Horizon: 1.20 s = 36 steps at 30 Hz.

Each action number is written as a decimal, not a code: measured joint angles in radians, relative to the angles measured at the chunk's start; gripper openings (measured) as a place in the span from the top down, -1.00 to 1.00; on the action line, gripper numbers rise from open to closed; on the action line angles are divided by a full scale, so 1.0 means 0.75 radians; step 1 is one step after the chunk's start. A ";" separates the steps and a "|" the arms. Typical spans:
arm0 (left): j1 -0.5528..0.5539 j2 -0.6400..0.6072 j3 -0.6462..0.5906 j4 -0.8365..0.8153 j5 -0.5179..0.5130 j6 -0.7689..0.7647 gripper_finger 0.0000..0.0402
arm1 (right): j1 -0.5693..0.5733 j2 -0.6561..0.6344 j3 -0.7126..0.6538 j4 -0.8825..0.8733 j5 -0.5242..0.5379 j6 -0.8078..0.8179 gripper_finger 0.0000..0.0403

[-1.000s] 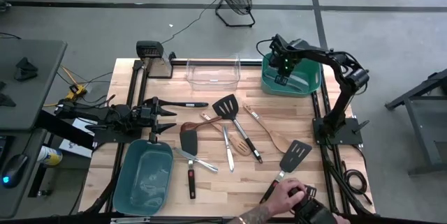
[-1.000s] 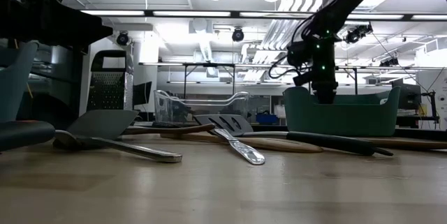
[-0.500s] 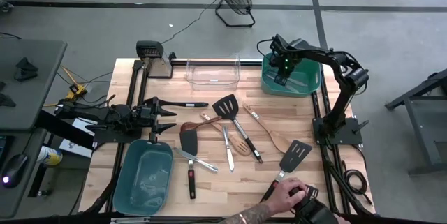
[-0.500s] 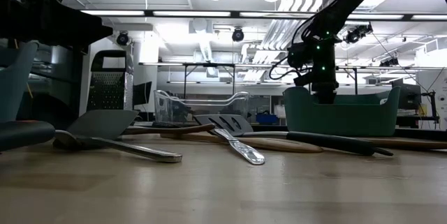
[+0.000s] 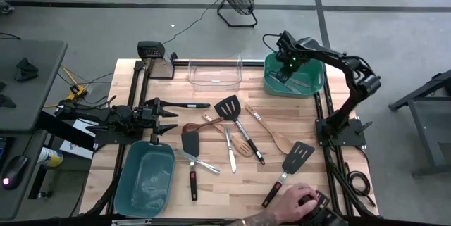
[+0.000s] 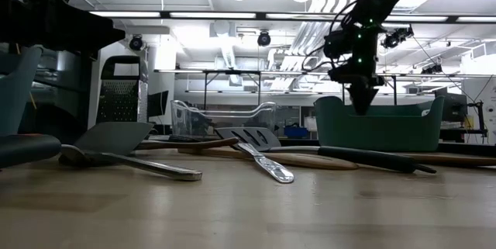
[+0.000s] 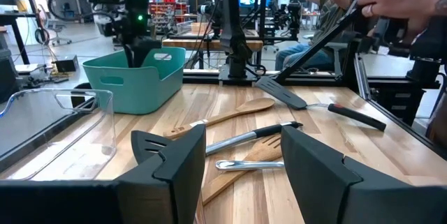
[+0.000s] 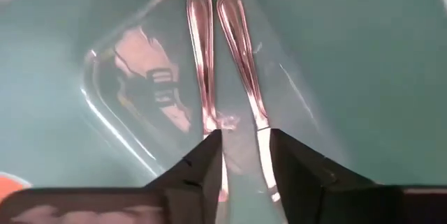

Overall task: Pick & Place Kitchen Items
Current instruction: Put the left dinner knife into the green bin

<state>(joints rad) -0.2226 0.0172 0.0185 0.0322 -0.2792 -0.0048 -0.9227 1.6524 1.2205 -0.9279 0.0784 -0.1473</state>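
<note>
Right gripper hangs fingers-apart, empty, over the green tub at frame upper right, two metal utensils lying inside, raised slightly since a second ago; left gripper parked open mid-left.

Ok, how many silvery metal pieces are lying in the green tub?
2. Both lie side by side on the floor of the green tub under the right gripper: one silvery handle and a second silvery handle. The fingers hide their ends; more may lie out of view.
</note>
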 joint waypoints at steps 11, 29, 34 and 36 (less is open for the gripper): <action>0.000 0.000 0.000 0.000 0.000 0.000 0.09 | 0.091 -0.244 -0.137 0.137 -0.147 0.065 0.04; 0.000 0.000 0.000 0.000 0.000 0.000 0.09 | 0.325 -0.965 -0.519 0.583 -0.339 -0.211 0.03; 0.000 0.000 0.000 0.000 0.000 0.000 0.09 | 0.396 -1.189 -0.695 0.791 -0.470 -0.296 0.03; 0.000 0.000 0.000 -0.001 0.000 0.000 0.09 | 0.425 -1.271 -0.752 0.862 -0.536 -0.288 0.03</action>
<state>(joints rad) -0.2230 0.0170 0.0185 0.0319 -0.2790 -0.0046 -0.6038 0.6994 0.6565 -0.2816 -0.3235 -0.3634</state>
